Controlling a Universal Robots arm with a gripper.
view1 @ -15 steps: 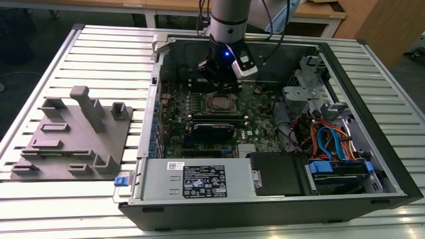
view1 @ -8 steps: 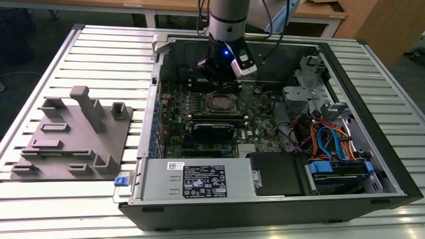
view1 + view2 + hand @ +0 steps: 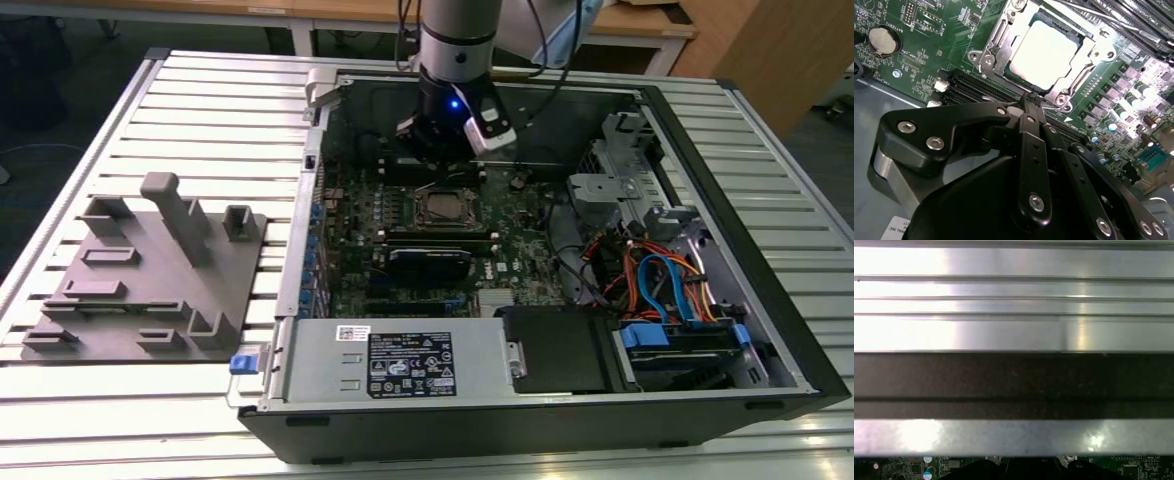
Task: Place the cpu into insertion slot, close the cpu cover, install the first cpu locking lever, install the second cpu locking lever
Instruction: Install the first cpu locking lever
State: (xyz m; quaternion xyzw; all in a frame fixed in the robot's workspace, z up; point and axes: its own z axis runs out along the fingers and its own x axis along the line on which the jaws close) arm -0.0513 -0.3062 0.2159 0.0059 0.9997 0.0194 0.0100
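While the arm hangs over the open computer case (image 3: pixel 747 330), the gripper (image 3: pixel 1030 100) sits just short of the insertion slot (image 3: pixel 1046 52), its black fingers (image 3: pixel 1026 127) pressed together at the tips with nothing between them. And look at the socket: the cpu (image 3: pixel 1044 50) is already lying in it, pale face up, and the cpu cover (image 3: pixel 999 52) frames it, lying down around the chip as far as I can judge. In the exterior view the socket (image 3: pixel 443 208) sits mid-board, just ahead of the tool.

Now the worry. Those closed tips are right at the cover's edge, so a push that lands off the lever could scrape the frame or skid onto the green motherboard (image 3: pixel 929 50), where the small capacitors (image 3: pixel 1119 105) stand close by. If the chip isn't seated flat, clamping down would bend pins underneath. I can't tell whether either lever is latched from here.
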